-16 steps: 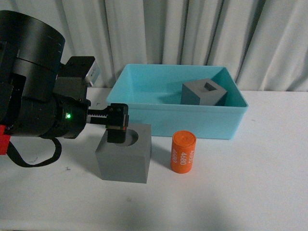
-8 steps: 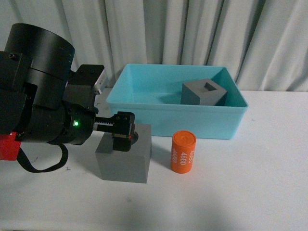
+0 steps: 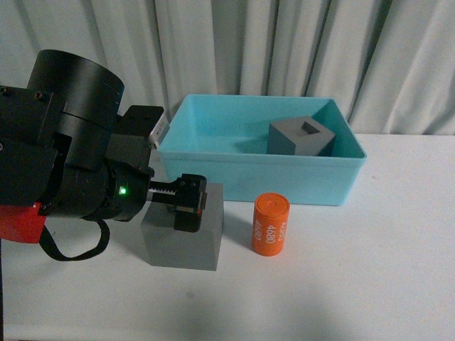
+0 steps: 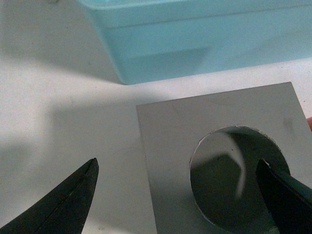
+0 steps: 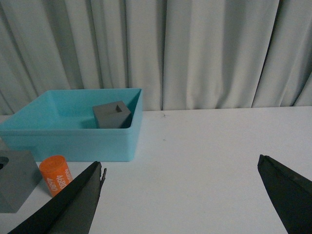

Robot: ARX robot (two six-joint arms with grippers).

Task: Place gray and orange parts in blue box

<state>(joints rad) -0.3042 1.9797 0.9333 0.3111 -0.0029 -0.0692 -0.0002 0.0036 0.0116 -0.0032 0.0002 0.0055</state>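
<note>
We see the white desk [image 3: 370,270] carrying everything, the blue box [image 3: 263,174] at its back holding the gray cube with the square recess [image 3: 302,138]. In front of the box sits the gray cube with the round recess [image 3: 181,245]; our left jaws are spread astride one wall, one finger [image 4: 287,192] down in the recess. The orange cylinder [image 3: 270,226] stands on the desk just beside that cube. Our right jaws hang spread over the desk

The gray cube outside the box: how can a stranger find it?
Find the blue box. Before its front wall, left of the orange cylinder, stands a gray cube. Its recess is round; the cube inside the box has a square one.
</note>
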